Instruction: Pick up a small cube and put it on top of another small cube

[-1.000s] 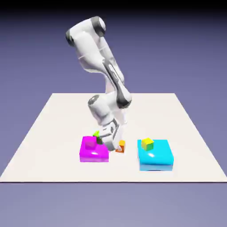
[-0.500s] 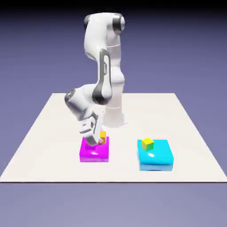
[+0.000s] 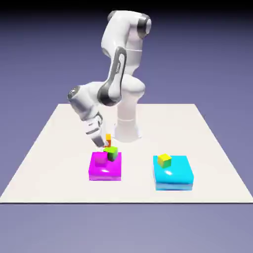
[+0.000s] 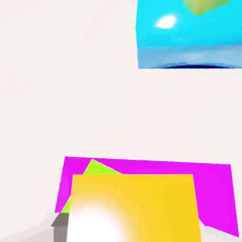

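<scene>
My gripper (image 3: 106, 143) is shut on the small orange cube (image 3: 108, 138), which hangs just above the green cube (image 3: 112, 152). The green cube rests on the flat magenta block (image 3: 101, 170) near its back right corner. In the hand view the orange cube (image 4: 132, 208) fills the bottom middle. Behind its upper left edge a sliver of the green cube (image 4: 96, 168) shows on the magenta block (image 4: 212, 189). One grey fingertip (image 4: 60, 221) peeks out at the orange cube's left; the other is hidden.
A flat cyan block (image 3: 173, 174) with a yellow small cube (image 3: 164, 160) on it sits toward the exterior view's right, and appears in the hand view as the cyan block (image 4: 189, 40) at the top. The arm's base (image 3: 127, 129) stands behind the magenta block.
The arm lifted the orange cube off the table beside the magenta block, carried it over the block and raised it; it now hangs over the green cube.
</scene>
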Motion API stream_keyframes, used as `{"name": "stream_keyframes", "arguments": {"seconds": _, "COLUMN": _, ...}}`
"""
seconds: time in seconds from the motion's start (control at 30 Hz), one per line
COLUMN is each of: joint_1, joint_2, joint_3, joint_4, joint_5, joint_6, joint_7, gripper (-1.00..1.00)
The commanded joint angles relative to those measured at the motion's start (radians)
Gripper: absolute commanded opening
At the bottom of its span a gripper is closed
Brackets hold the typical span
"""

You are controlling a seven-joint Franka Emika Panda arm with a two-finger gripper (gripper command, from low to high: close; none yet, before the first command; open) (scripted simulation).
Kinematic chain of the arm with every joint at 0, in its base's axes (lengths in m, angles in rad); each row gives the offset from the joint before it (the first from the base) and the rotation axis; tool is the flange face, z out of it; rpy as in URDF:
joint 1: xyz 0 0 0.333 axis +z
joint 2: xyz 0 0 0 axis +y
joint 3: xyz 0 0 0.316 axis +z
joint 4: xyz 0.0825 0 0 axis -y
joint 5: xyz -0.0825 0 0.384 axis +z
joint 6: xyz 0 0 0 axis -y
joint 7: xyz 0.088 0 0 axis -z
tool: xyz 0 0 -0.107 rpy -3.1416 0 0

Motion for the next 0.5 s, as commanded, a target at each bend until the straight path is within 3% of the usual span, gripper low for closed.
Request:
{"name": "stream_keyframes", "arguments": {"seconds": 0.0, "joint_1": 0.033, "joint_2": 0.011, "joint_3": -0.036, "joint_4": -0.010, "joint_5": -0.001, "joint_6": 0.003, "joint_7": -0.016, "gripper": -1.00}}
{"name": "stream_keyframes", "arguments": {"seconds": 0.17, "joint_1": 0.104, "joint_2": 0.080, "joint_3": -0.149, "joint_4": -0.016, "joint_5": 0.019, "joint_6": -0.059, "joint_7": -0.093, "gripper": -1.00}}
{"name": "stream_keyframes", "arguments": {"seconds": 0.37, "joint_1": 0.145, "joint_2": -0.068, "joint_3": -0.103, "joint_4": -0.086, "joint_5": 0.108, "joint_6": 0.161, "joint_7": -0.144, "gripper": -1.00}}
{"name": "stream_keyframes", "arguments": {"seconds": 0.4, "joint_1": 0.145, "joint_2": -0.068, "joint_3": -0.103, "joint_4": -0.086, "joint_5": 0.108, "joint_6": 0.161, "joint_7": -0.144, "gripper": 1.00}}
{"name": "stream_keyframes", "arguments": {"seconds": 0.47, "joint_1": 0.137, "joint_2": -0.039, "joint_3": -0.112, "joint_4": -0.072, "joint_5": 0.091, "joint_6": 0.117, "joint_7": -0.134, "gripper": 1.00}}
